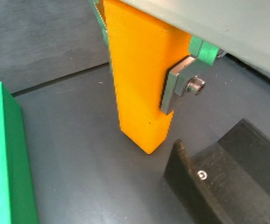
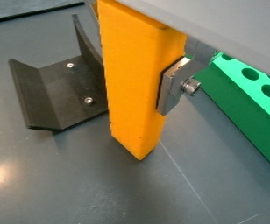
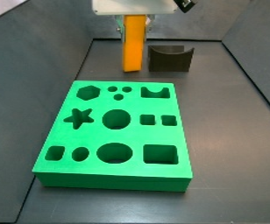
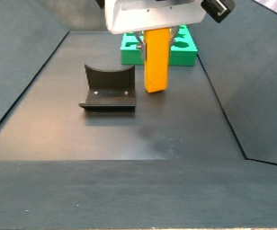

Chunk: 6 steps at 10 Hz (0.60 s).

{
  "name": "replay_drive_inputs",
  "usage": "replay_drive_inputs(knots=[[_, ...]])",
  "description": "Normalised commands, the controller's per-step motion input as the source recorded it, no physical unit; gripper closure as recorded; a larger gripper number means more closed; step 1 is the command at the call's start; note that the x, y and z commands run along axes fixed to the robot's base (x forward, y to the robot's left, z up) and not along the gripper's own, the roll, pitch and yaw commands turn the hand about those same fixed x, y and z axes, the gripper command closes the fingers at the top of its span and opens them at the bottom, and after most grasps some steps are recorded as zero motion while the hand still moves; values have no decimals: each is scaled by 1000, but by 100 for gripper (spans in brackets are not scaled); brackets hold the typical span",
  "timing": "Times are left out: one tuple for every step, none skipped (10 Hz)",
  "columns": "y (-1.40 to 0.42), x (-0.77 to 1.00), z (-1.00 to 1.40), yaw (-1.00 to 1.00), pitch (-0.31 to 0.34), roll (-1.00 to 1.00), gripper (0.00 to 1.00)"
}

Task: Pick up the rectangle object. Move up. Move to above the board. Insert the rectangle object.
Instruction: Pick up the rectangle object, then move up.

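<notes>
The rectangle object (image 3: 131, 44), a tall orange-yellow block, stands upright between the fingers of my gripper (image 3: 134, 22), which is shut on its upper part. In both wrist views a silver finger (image 1: 179, 86) (image 2: 173, 87) presses flat against the block's side (image 1: 140, 79) (image 2: 131, 83). The opposite finger is hidden behind the block. The block's lower end (image 4: 156, 88) is near the dark floor; I cannot tell whether it touches. The green board (image 3: 114, 137) with its shaped holes lies apart from the block, on the floor (image 4: 187, 49).
The dark fixture (image 3: 170, 59) (image 4: 107, 88) stands right beside the block, and shows close by in both wrist views (image 1: 225, 175) (image 2: 55, 83). The board's edge (image 1: 3, 157) (image 2: 249, 114) lies on the block's other side. Sloped dark walls (image 4: 33, 81) bound the floor.
</notes>
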Motion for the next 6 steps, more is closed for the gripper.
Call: replay_drive_inputs(knots=[[0,0,0,0,0,0,100],[0,0,0,0,0,0,100],[0,0,0,0,0,0,100],[0,0,0,0,0,0,100],[0,0,0,0,0,0,100],[0,0,833,0,0,0,100]])
